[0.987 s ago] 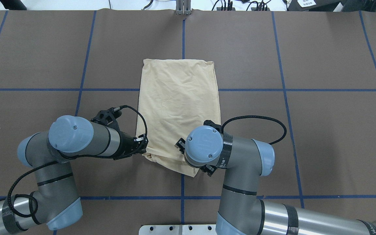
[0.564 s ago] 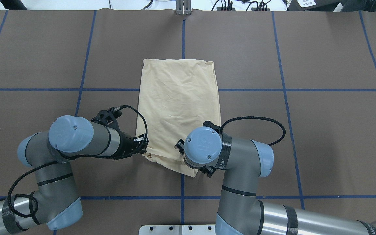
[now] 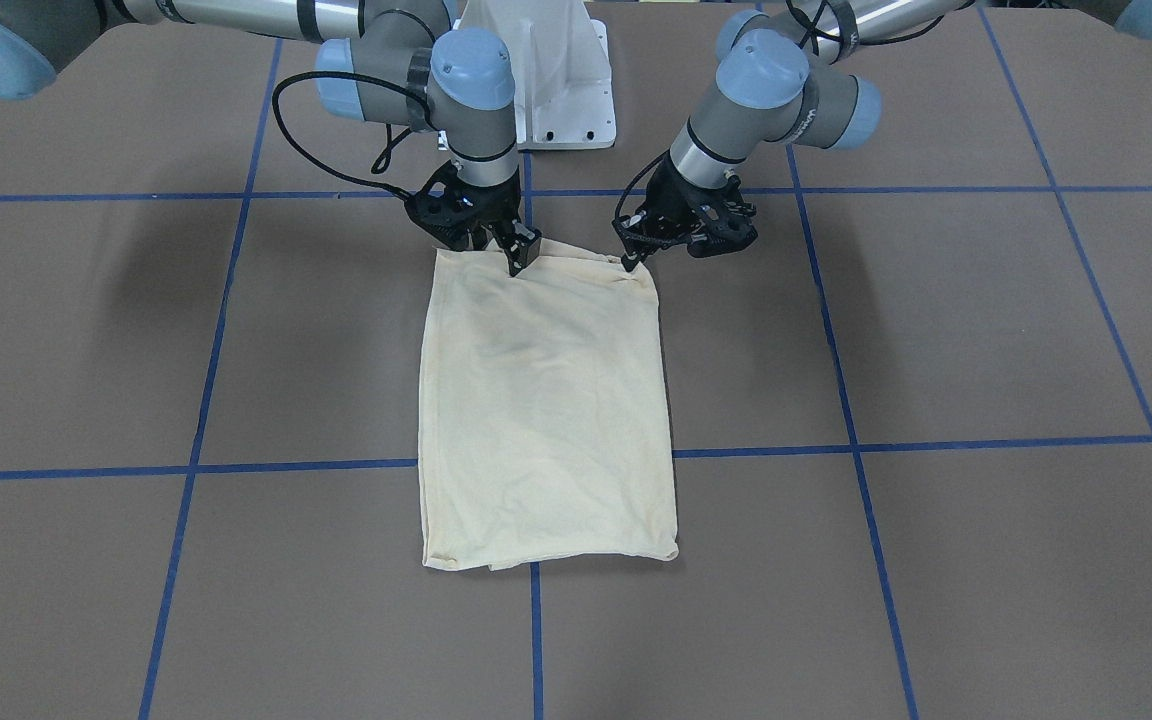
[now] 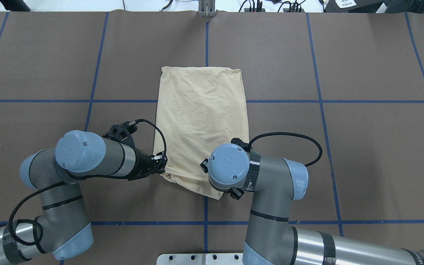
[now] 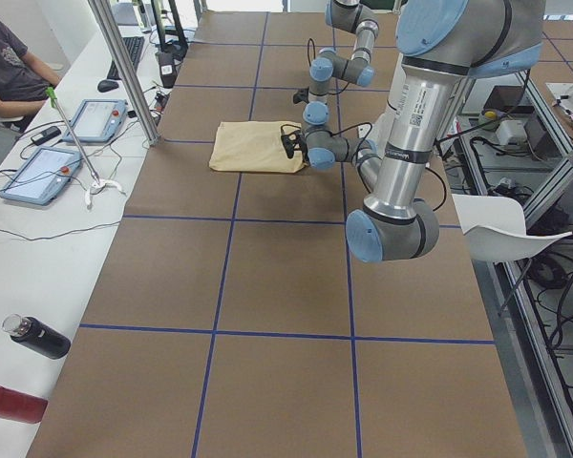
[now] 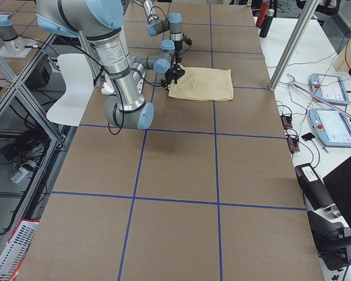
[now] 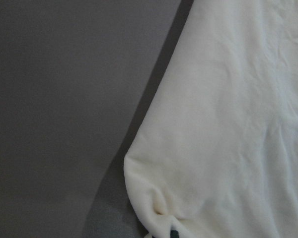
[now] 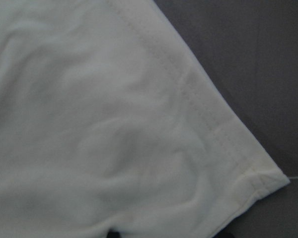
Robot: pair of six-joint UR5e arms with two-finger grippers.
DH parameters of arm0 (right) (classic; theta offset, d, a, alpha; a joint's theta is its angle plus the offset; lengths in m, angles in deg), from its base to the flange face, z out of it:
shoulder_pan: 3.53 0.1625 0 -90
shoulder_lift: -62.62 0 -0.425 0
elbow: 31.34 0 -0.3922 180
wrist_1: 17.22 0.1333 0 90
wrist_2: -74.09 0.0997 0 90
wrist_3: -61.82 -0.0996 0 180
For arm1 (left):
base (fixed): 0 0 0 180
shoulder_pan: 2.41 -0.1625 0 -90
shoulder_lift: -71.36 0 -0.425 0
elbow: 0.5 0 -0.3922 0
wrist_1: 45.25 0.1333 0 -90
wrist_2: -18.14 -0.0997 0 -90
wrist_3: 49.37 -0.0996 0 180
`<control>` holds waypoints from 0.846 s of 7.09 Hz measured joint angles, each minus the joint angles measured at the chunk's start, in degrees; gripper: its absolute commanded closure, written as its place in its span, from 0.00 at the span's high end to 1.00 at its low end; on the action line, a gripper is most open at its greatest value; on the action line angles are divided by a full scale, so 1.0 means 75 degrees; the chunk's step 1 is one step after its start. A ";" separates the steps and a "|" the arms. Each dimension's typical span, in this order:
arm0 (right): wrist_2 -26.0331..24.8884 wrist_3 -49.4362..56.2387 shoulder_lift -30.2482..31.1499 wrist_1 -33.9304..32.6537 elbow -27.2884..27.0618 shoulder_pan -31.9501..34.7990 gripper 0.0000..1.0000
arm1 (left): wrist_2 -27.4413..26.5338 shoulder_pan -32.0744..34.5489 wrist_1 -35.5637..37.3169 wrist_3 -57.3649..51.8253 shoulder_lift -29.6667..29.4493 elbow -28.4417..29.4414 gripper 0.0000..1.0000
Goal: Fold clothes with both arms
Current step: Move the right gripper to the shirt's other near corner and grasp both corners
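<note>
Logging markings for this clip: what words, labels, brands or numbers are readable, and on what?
No text reads clearly.
Cloth: plain side up, no print or label showing.
right arm, joint cap: logo, too faint to read.
left arm, silver tube: printed lettering, too small to read.

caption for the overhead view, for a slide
Left gripper and right gripper at the near edge of a folded cream cloth on the table.

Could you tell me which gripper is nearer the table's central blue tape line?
Right. The right gripper is almost over the tape line; the left gripper is well aside, at the cloth's corner.
</note>
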 measured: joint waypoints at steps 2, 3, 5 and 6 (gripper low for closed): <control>0.0001 -0.0086 -0.0006 -0.0047 -0.0010 0.0007 0.00 | 0.0000 -0.0003 -0.0003 0.0000 0.0000 -0.0001 0.00; 0.0023 -0.0078 -0.0001 -0.0052 -0.0030 0.0005 0.00 | 0.0000 -0.0004 -0.0002 0.0000 0.0000 -0.0002 0.00; 0.0234 -0.0036 0.0002 -0.0038 -0.0125 0.0068 0.00 | 0.0002 -0.0004 0.0006 0.0000 -0.0003 -0.0007 0.00; 0.0461 -0.0029 0.0030 -0.0031 -0.0244 0.0165 0.00 | 0.0015 -0.0004 0.0009 -0.0005 -0.0003 -0.0042 0.00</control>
